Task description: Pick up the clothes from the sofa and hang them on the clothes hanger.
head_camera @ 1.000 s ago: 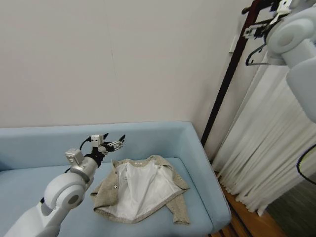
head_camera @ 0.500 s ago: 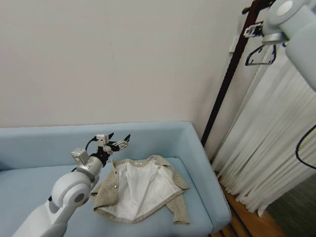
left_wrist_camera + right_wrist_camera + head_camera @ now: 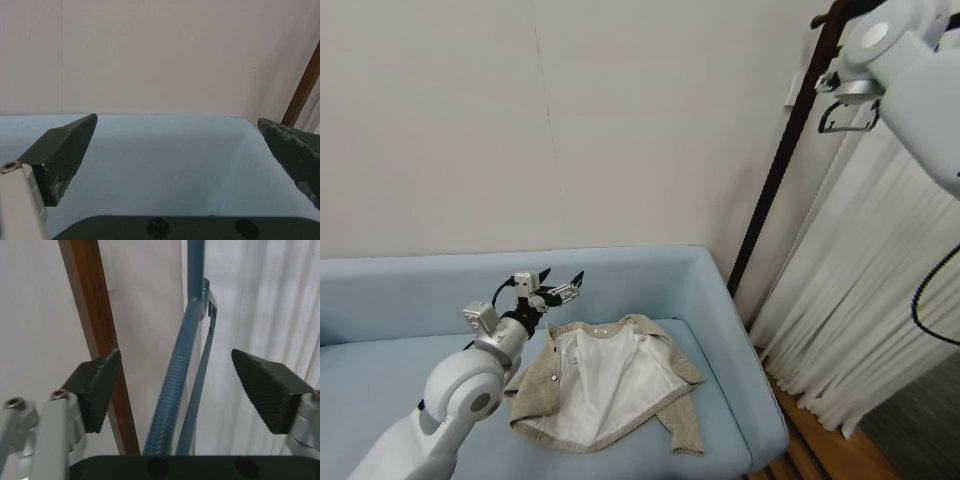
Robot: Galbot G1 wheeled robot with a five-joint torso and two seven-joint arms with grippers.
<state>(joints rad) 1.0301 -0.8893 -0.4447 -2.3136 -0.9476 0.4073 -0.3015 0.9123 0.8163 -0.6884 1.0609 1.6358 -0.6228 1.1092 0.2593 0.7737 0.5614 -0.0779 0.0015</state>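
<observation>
One cardigan lay on the sofa, at about 6 o'clock in the head view. It was spread open with its pale lining up, the collar at its 12 and one sleeve folded at its 4. The left gripper hovered just off the collar, at the cardigan's 11 o'clock, jaws spread wide, empty and clear of the cloth. The right gripper was raised at 1 o'clock beside the pole, its jaws likewise spread on either side of the blue hanger without closing on it. The cardigan looked light, soft and limp, so it would probably sag and fold under its own weight when lifted. The smooth lining could slide against the knit, so a shallow pinch on one layer might slip. The collar or a shoulder seam seemed the best hold, being doubled and firmer, and the body would hang straight below it. A sleeve or hem grip would likely leave it lopsided. Nothing appeared fragile, though the front buttons could snag.
</observation>
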